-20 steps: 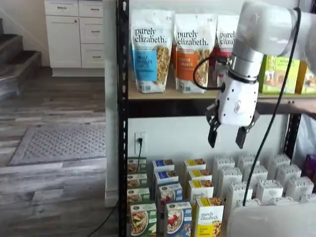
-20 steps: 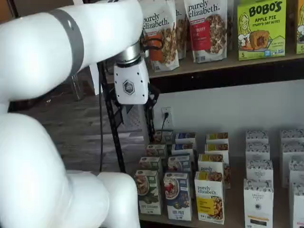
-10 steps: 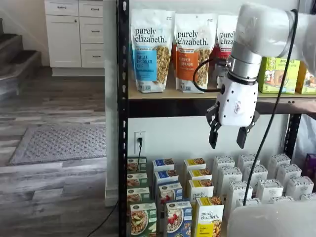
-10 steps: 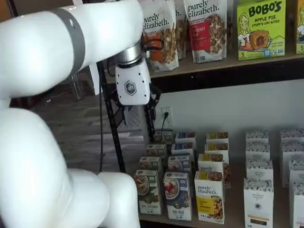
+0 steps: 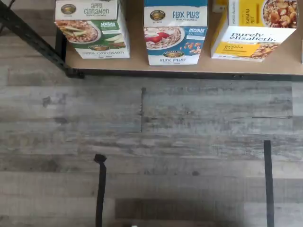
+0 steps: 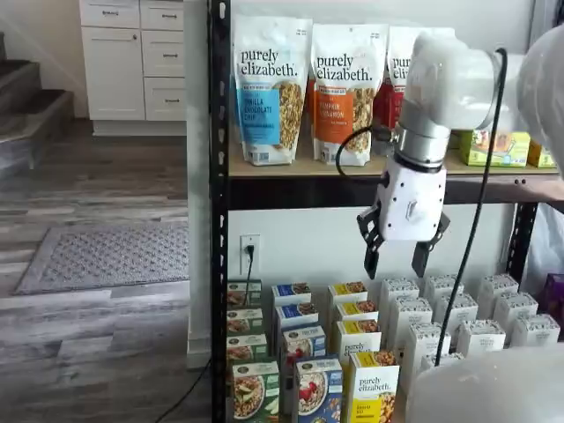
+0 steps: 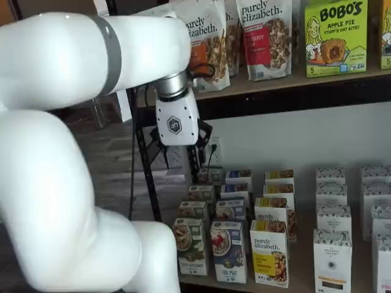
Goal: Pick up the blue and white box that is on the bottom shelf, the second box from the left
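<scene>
Overall, the approach step is in hand: nothing is held, and the white arm carries the gripper high in front of the rack, its two black fingers spread with a plain gap between them. Far below the fingers lies the bottom shelf, where cartons stand in columns running front to back. The blue and white box stands upright at the front of its column, below the fingertips and toward the rack's black post; it appears in both shelf views and in the wrist view. Touching or just beside it stand the green-and-white carton on the post side and the yellow carton on the other. The next move, by judgement, calls for lowering the gripper and bringing the open fingers astride the box's narrow sides without nudging either neighbour. Counted along the front row in the wrist view: one green-and-white, one blue and white, one yellow carton.
</scene>
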Tool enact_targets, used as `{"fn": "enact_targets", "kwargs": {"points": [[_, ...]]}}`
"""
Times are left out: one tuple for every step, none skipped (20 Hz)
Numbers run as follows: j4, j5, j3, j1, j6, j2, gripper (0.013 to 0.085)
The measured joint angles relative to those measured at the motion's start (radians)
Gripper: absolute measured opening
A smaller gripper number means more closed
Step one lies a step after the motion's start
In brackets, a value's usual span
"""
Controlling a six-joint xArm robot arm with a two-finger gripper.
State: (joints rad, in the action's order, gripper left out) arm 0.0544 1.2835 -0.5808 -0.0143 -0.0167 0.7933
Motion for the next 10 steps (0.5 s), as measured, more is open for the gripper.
{"fn": "enact_targets", "kwargs": {"points": [[-0.002,-0.014,0.006,0.002,0.002,-0.006,0.0850],[-0.005,-0.034,0.016,0.005,0.005,-0.014,0.0850],[-0.007,-0.051,0.024,0.009,0.009,-0.022,0.0850],[-0.009,-0.068,0.033,0.012,0.011,-0.030,0.0850],[-0.008,-0.086,0.044,0.013,0.012,-0.039,0.0850],[-0.005,-0.102,0.052,0.013,0.010,-0.048,0.0850],[-0.001,-0.122,0.064,0.012,0.007,-0.058,0.0850],[0.007,-0.142,0.075,0.011,0.001,-0.065,0.0850],[0.019,-0.164,0.088,0.008,-0.008,-0.072,0.0850],[0.032,-0.193,0.103,0.007,-0.017,-0.082,0.0850]]}}
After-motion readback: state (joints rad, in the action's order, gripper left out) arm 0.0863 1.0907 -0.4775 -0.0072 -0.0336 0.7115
